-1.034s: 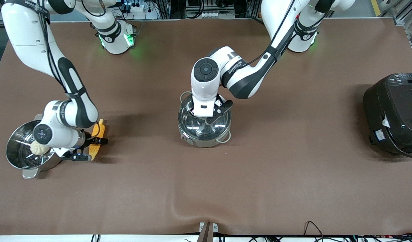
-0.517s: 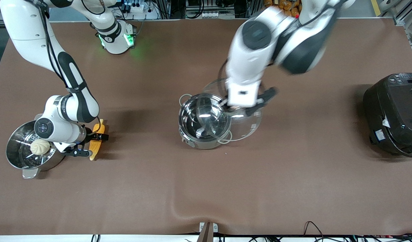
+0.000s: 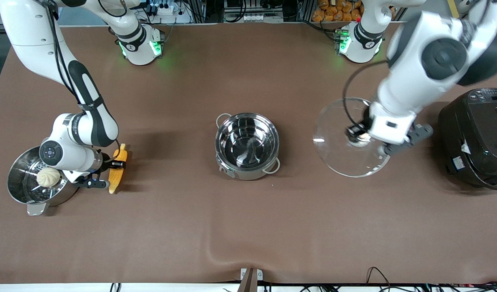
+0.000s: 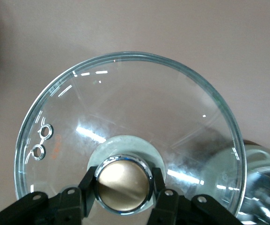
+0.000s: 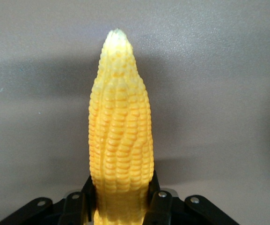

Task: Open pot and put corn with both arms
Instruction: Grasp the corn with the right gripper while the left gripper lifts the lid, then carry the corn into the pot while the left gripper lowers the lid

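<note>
The steel pot stands uncovered in the middle of the table, and its inside is bare. My left gripper is shut on the metal knob of the pot's glass lid. It holds the lid in the air over the table between the pot and the rice cooker. A bit of the pot's rim shows in the left wrist view. My right gripper is shut on the thick end of the yellow corn, low over the table beside the steamer pot. The cob points away from the fingers.
A steel steamer pot with a white bun in it stands at the right arm's end of the table. A big black rice cooker stands at the left arm's end, close to the held lid.
My left gripper lifted the glass lid off the pot and carried it toward the left arm's end of the table. My right gripper closed on the corn.
</note>
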